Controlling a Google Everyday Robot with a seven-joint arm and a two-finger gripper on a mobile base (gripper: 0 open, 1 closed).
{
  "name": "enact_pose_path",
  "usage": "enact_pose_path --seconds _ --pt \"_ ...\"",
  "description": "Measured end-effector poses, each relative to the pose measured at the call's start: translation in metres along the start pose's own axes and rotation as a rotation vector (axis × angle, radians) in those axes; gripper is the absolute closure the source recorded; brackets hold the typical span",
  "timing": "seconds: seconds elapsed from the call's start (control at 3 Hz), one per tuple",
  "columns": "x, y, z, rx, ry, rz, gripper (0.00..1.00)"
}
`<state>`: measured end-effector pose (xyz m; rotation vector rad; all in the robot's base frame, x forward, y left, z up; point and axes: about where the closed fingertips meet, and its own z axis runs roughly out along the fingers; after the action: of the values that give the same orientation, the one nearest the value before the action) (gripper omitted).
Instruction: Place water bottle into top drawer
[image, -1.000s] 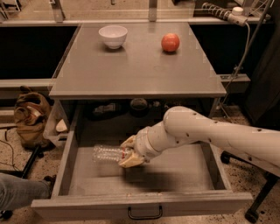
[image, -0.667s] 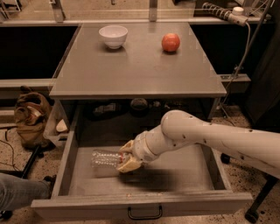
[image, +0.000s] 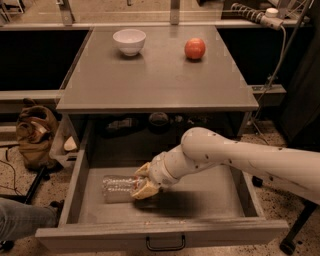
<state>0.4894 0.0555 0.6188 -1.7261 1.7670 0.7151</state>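
Observation:
The top drawer (image: 200, 207) stands pulled open below the grey table, with its black handle (image: 165, 245) at the front centre. The water bottle (image: 118, 189), clear ribbed plastic, lies on its side on the drawer's bottom at the left. My gripper (image: 142, 184) reaches down into the drawer from the right on a white arm (image: 235, 157), and its tan fingers are opening around the bottle's right end. The bottle's label and cap are hidden by the gripper.
A white bowl (image: 129, 41) and a red apple (image: 195, 48) sit on the table top (image: 160, 75). A brown bag (image: 35, 132) lies on the floor at the left. A person's leg (image: 22, 220) shows at the bottom left. Dark items sit in the shelf behind the drawer.
The gripper and the bottle have moved down and slightly left, and the bottle now rests on the drawer's bottom.

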Motion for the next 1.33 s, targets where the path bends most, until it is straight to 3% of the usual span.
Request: enact_pose_path --seconds 1.0,1.33 --pt "0.0000 0.0000 0.0001 0.000 0.000 0.000 0.12" --pt "0.0000 0.0001 0.0001 0.000 0.000 0.000 0.00"
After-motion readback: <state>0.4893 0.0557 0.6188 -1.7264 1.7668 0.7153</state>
